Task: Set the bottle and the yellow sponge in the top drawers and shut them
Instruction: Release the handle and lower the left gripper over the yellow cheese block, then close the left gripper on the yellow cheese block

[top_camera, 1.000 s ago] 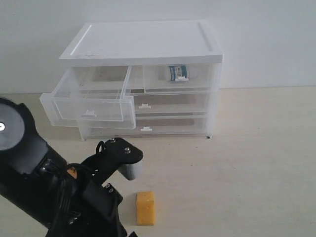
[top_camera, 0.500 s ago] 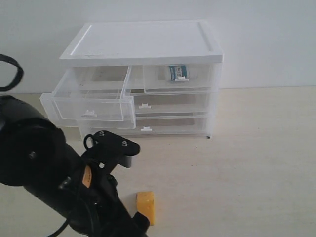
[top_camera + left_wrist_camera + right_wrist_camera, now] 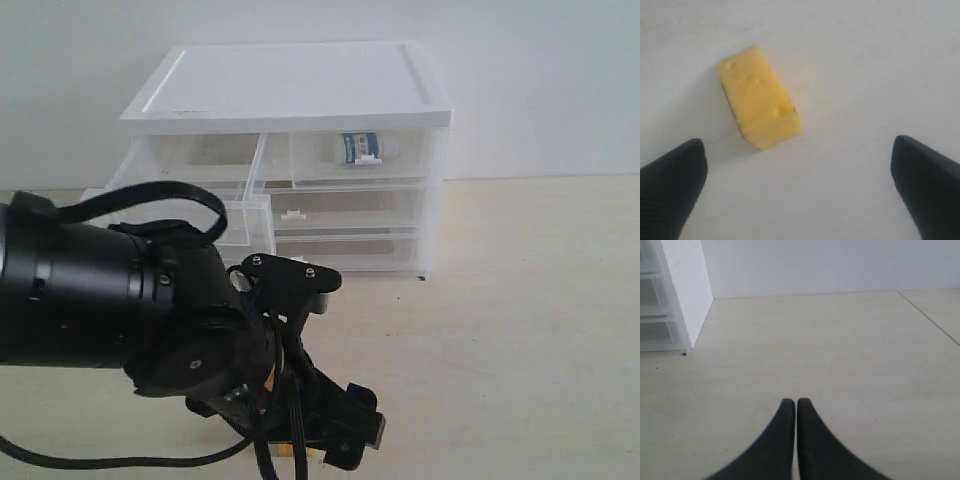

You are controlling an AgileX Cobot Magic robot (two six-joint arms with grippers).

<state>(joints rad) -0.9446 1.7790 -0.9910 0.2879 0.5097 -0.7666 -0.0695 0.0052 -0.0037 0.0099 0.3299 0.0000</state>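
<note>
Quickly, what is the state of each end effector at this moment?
Left end effector: open, holding nothing; the yellow sponge lies near it, not touched.
Right end effector: closed, holding nothing.

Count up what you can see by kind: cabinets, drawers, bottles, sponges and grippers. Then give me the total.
Cabinets: 1, the cabinet
Drawers: 4, left top drawer, right top drawer, middle drawer, bottom drawer
Bottles: 1, the bottle
Sponges: 1, the yellow sponge
Grippers: 2, left gripper, right gripper
Total: 9
</note>
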